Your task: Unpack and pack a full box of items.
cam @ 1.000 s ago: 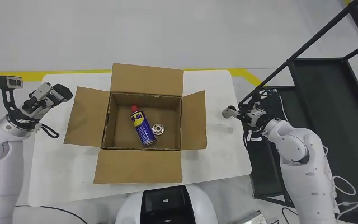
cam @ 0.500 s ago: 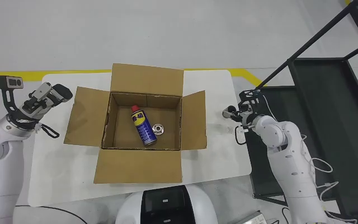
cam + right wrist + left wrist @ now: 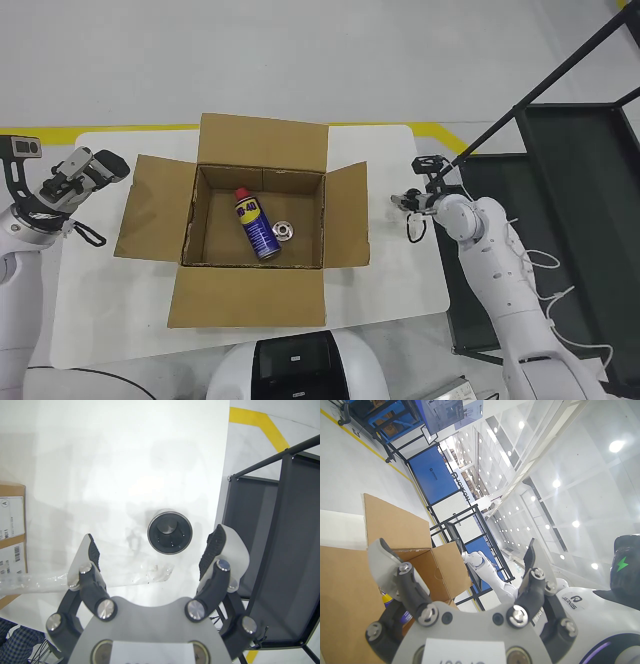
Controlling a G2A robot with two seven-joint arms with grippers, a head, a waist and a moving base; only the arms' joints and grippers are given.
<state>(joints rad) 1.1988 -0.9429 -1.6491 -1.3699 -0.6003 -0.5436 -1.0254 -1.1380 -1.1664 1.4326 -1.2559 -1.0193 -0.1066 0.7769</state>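
An open cardboard box [image 3: 258, 295] sits mid-table with all flaps spread. Inside lie a blue-and-yellow spray can [image 3: 254, 226] with a red cap and a small round metal part [image 3: 284, 232]. My right gripper [image 3: 406, 201] hovers over the table to the right of the box; it is open [image 3: 155, 540] above a small dark metal cylinder [image 3: 170, 535] that stands upright on the table between the fingers' line, untouched. My left gripper [image 3: 85, 176] is raised at the table's left edge, open [image 3: 456, 555] and empty, facing the box [image 3: 395, 525].
A scrap of clear plastic wrap [image 3: 155, 572] lies on the white table [image 3: 100, 300] close to the cylinder. A black metal rack [image 3: 560, 190] stands just past the table's right edge. The box's right flap [image 3: 347, 215] lies near my right gripper.
My right arm has swung its forearm round and brought the gripper a little nearer the box's right flap. The left arm and the box's contents have stayed put.
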